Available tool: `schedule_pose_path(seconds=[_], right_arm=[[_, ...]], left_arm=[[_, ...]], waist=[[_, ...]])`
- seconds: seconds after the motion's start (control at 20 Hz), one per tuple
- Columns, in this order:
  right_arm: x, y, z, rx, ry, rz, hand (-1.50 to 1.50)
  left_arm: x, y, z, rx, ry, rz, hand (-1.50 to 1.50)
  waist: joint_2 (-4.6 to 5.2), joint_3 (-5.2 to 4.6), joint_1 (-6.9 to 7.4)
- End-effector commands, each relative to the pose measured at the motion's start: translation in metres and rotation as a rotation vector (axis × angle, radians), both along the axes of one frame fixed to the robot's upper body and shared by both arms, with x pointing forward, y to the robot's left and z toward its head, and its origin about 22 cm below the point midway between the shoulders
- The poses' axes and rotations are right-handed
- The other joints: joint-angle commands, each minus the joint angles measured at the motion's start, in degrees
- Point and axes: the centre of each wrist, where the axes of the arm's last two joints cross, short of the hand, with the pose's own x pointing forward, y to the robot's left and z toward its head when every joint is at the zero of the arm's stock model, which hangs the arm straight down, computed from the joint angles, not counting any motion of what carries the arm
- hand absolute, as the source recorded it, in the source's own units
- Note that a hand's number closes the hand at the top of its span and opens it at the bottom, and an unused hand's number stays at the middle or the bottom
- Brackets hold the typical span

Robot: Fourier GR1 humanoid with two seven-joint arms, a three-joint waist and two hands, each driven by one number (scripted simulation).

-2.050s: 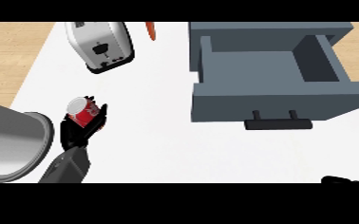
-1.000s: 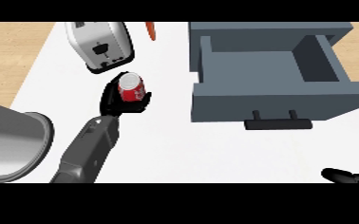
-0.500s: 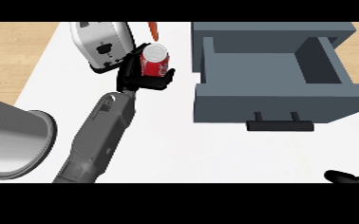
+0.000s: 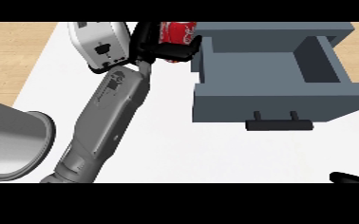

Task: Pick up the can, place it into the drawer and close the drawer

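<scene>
The drawer point(image 4: 266, 105) lies open upward at the worktop's point(image 4: 189, 152) far right; its left wall rises just beside the can point(image 4: 176, 32); a toaster point(image 4: 101, 45) blocks the far-left corner.

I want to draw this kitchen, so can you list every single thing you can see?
can: one, red, held at the drawer's far left corner, not inside it
drawer: one, grey, pulled open, right part of the counter
drawer handle: one, black, on the drawer's front
toaster: one, white and silver, far left, beside the can
metal bowl: one, silvery grey, lower left, partly cut off
counter: one, white
wooden floor: light brown, at the left and far right edges
left forearm: one, grey, stretched across the counter
left hand: one, black, curled round the can
right hand: one, black, just a tip at the lower right
</scene>
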Motion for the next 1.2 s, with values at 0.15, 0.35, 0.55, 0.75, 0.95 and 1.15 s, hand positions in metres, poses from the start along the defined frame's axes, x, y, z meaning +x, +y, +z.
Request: schedule_pose_path(seconds=[0.15,0.35,0.55,0.75,0.95,1.15], right_arm=[[0.003,-0.001,0.003,-0.014,0.005,-0.011,-1.5],[0.015,0.007,0.015,0.011,-0.013,0.01,-1.5],[0.014,0.011,-0.005,-0.001,-0.007,-0.001,-1.5],[0.013,-0.003,0.017,-0.006,-0.02,-0.015,-1.5],[0.005,0.004,0.008,-0.001,-0.017,0.02,-1.5],[0.014,-0.005,0.016,-0.004,-0.036,0.034,-1.5]], left_arm=[[-0.004,-0.044,0.071,0.053,-0.009,-0.024,1.5],[0.001,-0.069,0.097,0.073,-0.006,-0.041,1.5],[0.01,-0.074,0.112,0.083,0.01,-0.038,1.5],[0.013,-0.091,0.137,0.125,0.022,-0.034,1.5],[0.017,-0.105,0.146,0.144,0.024,-0.01,1.5],[0.017,-0.109,0.13,0.165,0.039,0.009,1.5]], waist=[[0.17,-0.01,-0.39],[0.35,-0.02,-0.88],[0.4,0.0,-0.78],[0.51,0.01,-1.31],[0.8,0.07,-3.05],[0.82,0.11,-3.81]])
